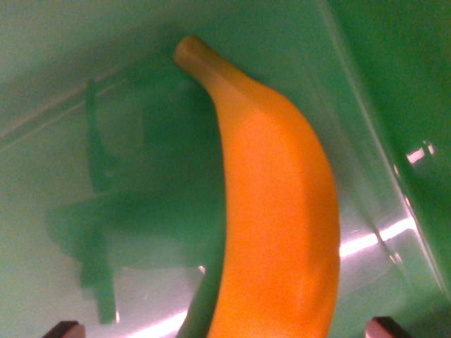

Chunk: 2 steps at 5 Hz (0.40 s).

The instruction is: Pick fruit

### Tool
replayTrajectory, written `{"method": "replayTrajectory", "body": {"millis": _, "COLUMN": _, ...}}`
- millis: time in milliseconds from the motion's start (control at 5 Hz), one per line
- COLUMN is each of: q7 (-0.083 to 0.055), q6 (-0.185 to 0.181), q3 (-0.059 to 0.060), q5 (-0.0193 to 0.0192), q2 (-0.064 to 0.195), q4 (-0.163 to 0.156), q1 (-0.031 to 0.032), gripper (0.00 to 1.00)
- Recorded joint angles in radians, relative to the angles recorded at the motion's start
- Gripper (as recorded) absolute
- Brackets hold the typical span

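Left fingertip (63,329) barely showing at the bottom edge, over bare green bin floor (106,267). Spread wide, nothing pinched yet. Banana (275,211) lying in the middle, stem toward the top, running down between the two tips and nearer the right one. Right fingertip (387,327) close to the bin's sloped wall (394,91). Likely trouble: lopsided closing rolling the smooth, curved fruit aside, or snagging that wall.

a glossy green surface (84,282) fills the view, with a raised green wall (394,77) on the wrist view's right; bright glare streaks and dark shadows cross it.
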Motion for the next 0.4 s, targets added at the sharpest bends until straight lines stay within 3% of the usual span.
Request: {"method": "replayTrajectory", "body": {"millis": 400, "q7": 0.004, "q6": -0.012, "q3": -0.002, "q5": -0.0011, "q2": 0.004, "q4": -0.010, "q1": -0.0023, "gripper": 0.00}}
